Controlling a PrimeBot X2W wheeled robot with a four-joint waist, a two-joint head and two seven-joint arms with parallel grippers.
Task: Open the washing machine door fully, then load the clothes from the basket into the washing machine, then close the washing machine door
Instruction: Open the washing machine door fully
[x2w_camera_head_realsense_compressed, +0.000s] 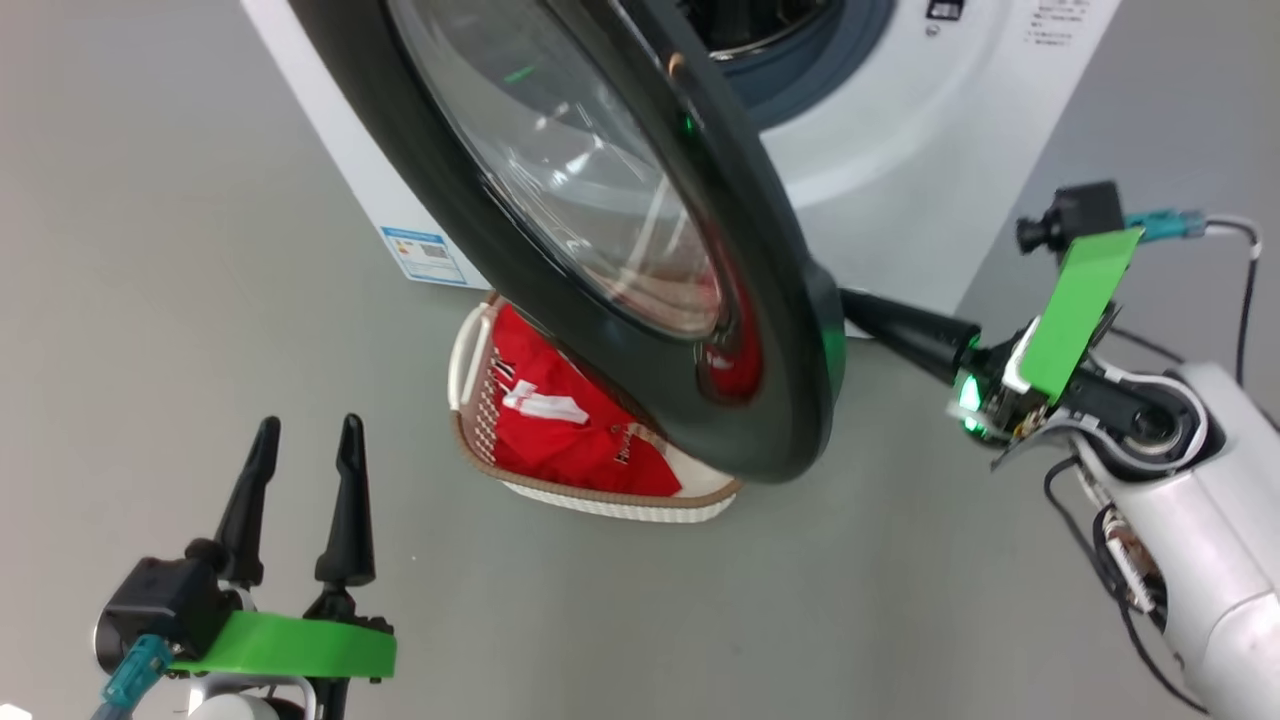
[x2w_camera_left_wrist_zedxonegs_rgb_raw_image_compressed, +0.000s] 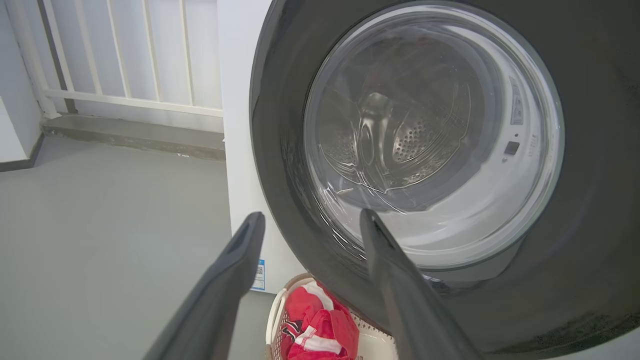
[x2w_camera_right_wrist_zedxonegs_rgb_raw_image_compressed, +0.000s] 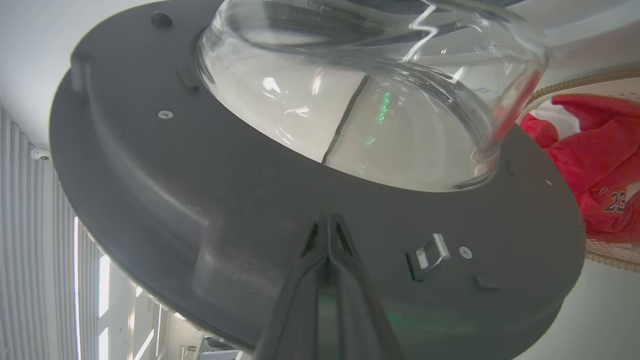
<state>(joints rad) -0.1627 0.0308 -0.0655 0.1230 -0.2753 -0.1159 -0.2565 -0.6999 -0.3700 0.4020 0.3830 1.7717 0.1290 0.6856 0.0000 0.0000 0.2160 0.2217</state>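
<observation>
The washing machine door (x2w_camera_head_realsense_compressed: 580, 180) hangs half-swung from the washing machine (x2w_camera_head_realsense_compressed: 900, 150), its lower edge overhanging the basket (x2w_camera_head_realsense_compressed: 600, 503) of clothes (x2w_camera_head_realsense_compressed: 560, 420), the right gripper (x2w_camera_head_realsense_compressed: 855, 303) pinched together, empty, tips against its inner rim, the left gripper (x2w_camera_head_realsense_compressed: 309, 425) splayed wide, empty, above grey floor (x2w_camera_head_realsense_compressed: 200, 250) well apart.

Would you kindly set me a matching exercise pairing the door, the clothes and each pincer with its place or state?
Column one:
1. door
2. clothes
3. left pincer
4. right pincer

Column two:
A. fingers shut together
B. in the basket
C. swung out from the washer
D. fingers apart, holding nothing

Pairs: 1-C, 2-B, 3-D, 4-A
</observation>
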